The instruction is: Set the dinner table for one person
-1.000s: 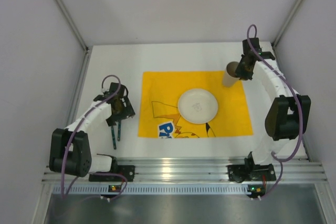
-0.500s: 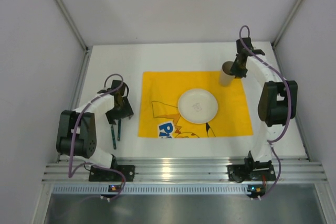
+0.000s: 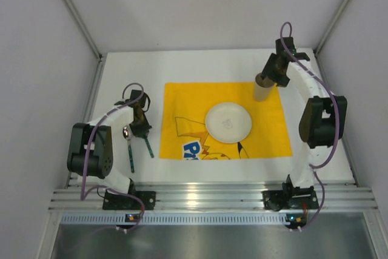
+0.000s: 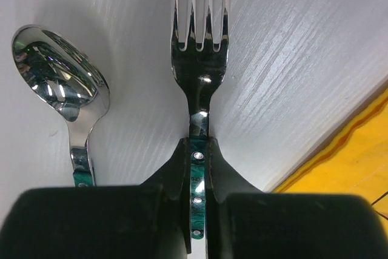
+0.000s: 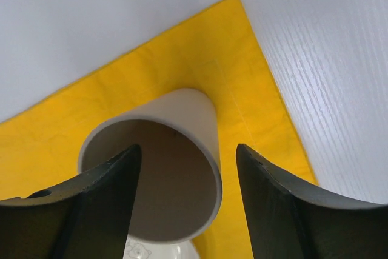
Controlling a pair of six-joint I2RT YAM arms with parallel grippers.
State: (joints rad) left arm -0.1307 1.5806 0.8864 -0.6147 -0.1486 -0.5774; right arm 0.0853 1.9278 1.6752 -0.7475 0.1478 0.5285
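The left tool (image 4: 197,150) is seen pressed onto the fork (image 4: 199,59), pinching the green handle just behind the neck. This grip is judged to be chosen so that the tines point away and the fork can be carried flat towards the mat (image 3: 182,98). Whether the fork is lifted or rests on the worktop (image 4: 291,47) cannot be told. The spoon (image 4: 57,83) is left lying just beside the fork, bowl up, untouched. Both are found on the bare white worktop left of the mat, near the arm bases. The worktop itself is spread under everything, bounded by grey walls and the near rail.

Further out, the plate (image 3: 228,122) is set at the middle of the mat, presumably as the anchor around which cutlery is to be laid.

Furthest, the cup (image 5: 200,116) is stood upright on the far right corner of the mat, the usual place for a drink. The right tool (image 5: 185,156) is held spread over its rim, one finger above the opening and the other outside the wall. A gap is seen on the outer side, so the cup is judged to be released, not gripped.
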